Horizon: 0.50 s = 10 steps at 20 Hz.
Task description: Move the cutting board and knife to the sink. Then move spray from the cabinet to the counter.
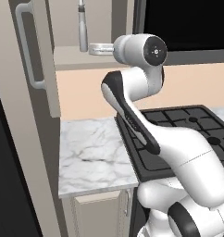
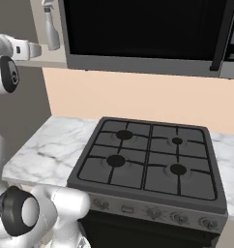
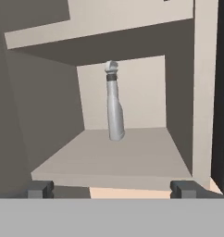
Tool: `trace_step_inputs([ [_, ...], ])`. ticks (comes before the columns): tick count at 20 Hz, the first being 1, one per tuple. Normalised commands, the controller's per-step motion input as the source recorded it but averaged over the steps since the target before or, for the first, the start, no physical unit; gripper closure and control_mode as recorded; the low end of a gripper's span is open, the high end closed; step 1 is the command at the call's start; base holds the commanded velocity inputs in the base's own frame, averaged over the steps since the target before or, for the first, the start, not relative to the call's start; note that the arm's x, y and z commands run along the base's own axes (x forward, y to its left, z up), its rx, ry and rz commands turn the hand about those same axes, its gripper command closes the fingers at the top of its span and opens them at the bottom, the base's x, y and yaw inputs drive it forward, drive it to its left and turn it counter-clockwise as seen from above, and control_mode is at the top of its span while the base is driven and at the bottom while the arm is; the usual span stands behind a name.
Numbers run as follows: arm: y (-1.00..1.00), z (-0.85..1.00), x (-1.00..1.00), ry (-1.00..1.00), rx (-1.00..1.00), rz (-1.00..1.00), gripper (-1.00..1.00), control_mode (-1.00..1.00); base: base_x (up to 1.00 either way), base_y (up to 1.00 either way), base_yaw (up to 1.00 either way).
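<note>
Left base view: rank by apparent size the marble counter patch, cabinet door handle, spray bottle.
1. White grey-veined marble counter, clearly largest.
2. Long grey bar handle on the open beige cabinet door; it sits nearest the camera, which inflates it.
3. Slim grey spray bottle on the cabinet shelf, partly cropped at top, so smallest is tentative.

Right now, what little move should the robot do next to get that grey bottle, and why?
Probably push straight forward into the cabinet. The spray stands upright at the back of the shelf, about centred ahead of the hand, and the fingers are spread wide but sit at the shelf's front edge, well short of the bottle, so closing now would catch nothing.
</note>
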Motion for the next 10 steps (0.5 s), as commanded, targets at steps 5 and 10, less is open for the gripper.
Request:
trace_step_inputs([
  [5, 0.00, 0.03, 0.25, 0.00, 0.00, 0.00, -1.00, -1.00, 0.00, 0.00, 0.00],
  [10, 0.00, 0.10, 0.40, 0.01, 0.00, 0.00, -1.00, -1.00, 0.00, 0.00, 0.00],
])
